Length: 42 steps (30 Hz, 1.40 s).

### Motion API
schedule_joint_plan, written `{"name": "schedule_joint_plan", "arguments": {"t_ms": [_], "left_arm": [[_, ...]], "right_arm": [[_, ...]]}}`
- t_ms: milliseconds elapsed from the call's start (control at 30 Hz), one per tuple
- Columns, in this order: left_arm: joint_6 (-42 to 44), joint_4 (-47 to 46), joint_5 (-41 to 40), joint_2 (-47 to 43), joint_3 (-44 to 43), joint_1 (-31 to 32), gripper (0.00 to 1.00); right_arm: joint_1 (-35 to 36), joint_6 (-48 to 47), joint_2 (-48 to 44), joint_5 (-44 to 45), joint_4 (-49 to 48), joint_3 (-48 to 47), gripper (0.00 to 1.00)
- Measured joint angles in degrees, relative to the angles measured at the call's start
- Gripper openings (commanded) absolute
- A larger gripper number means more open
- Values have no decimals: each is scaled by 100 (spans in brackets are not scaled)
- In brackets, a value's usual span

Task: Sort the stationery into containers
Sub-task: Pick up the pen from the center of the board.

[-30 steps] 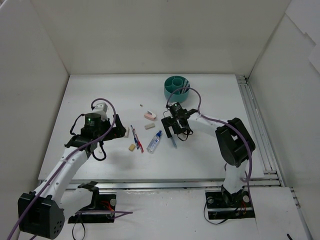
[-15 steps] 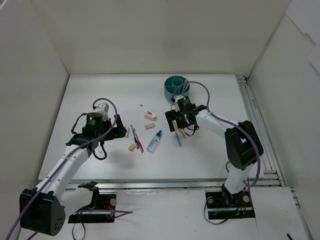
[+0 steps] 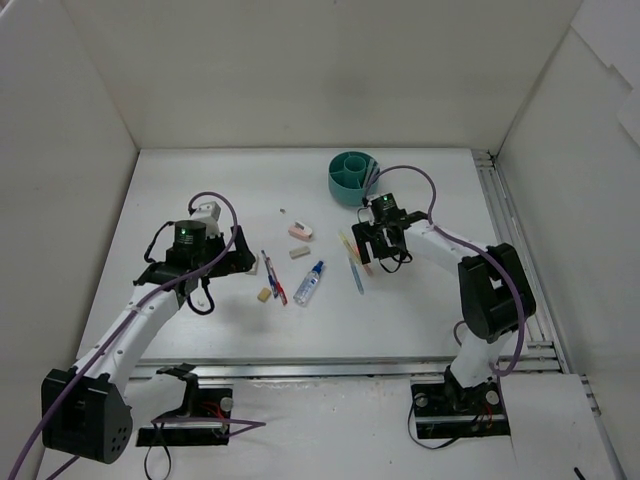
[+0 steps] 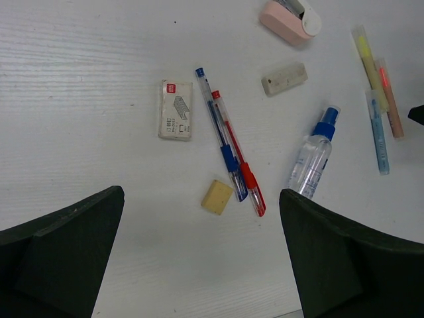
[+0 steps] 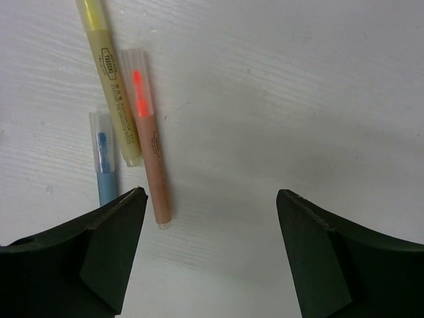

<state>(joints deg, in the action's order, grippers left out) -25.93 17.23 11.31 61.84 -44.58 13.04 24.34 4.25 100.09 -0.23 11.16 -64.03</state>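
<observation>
Nearest you, a broad strip of bare table (image 3: pixel 330 330) runs between the arm bases and the stationery. Your left gripper (image 4: pixel 202 265) hangs spread wide, holding nothing, over the tan eraser (image 4: pixel 217 197), the blue pen (image 4: pixel 222 144) and red pen (image 4: pixel 240 169) lying side by side, and a staple box (image 4: pixel 177 119). The blue-capped spray bottle (image 4: pixel 311 159) lies just right of the pens. Your right gripper (image 5: pixel 209 258) is also parted and grips nothing, above bare tabletop. The orange highlighter (image 5: pixel 149 152), yellow highlighter (image 5: pixel 109 73) and blue highlighter (image 5: pixel 103 162) lie by its left finger. Farthest, the teal cup (image 3: pixel 345 188) stands near the back wall (image 3: pixel 320 80), well in from the right-edge rail (image 3: pixel 510 250).
</observation>
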Motion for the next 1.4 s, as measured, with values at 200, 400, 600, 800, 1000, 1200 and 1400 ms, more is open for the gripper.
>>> {"name": "schedule_joint_plan", "arguments": {"t_ms": [200,400,600,800,1000,1200,1400], "left_arm": [[4,-35,87,153,-31,0,100],[24,-72,116,240,-76,0,100],[37,-92,129,330,-120,0,100],[42,-79,76,330,-138,0,100],[46,-46,-85,262,-142,2,100],[66,59,-245,122,-181,4,100],[79,83,-332,61,-195,4,100]], "right_arm": [[-2,-96,184,-76,144,-15,76],[-2,-116,348,-273,299,-35,74],[-2,-46,645,-273,435,-326,57],[0,-22,1012,-280,549,-809,44],[0,-96,1421,-409,612,-1379,34],[0,-181,1700,-479,636,-1784,16],[0,-245,1797,-542,664,-1969,0]]}}
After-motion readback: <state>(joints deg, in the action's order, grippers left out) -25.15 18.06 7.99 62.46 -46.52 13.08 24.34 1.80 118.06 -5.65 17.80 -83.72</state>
